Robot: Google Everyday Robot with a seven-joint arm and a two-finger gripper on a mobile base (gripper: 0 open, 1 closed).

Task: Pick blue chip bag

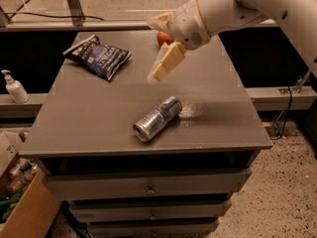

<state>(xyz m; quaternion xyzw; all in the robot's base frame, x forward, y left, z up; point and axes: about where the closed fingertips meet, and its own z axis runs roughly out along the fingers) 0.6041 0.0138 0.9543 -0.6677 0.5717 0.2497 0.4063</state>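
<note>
The grey table (99, 128) carried three things. The blue chip bag (99, 58) lay flat, well left of the hovering gripper (157, 73). A silver can (157, 119) lay on its side nearer me, and a red fruit (164, 37) sat just behind.

I see a navy blue chip bag (97, 57) with white lettering, a silver can (157, 119), a red-orange apple (163, 37), a grey table (89, 123), and my cream pincer (158, 74) hanging above it.

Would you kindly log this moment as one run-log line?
stage: pre-grasp | gripper: above table, right of blue chip bag, apart | bag: far-left corner | can: lying mid-table
</note>
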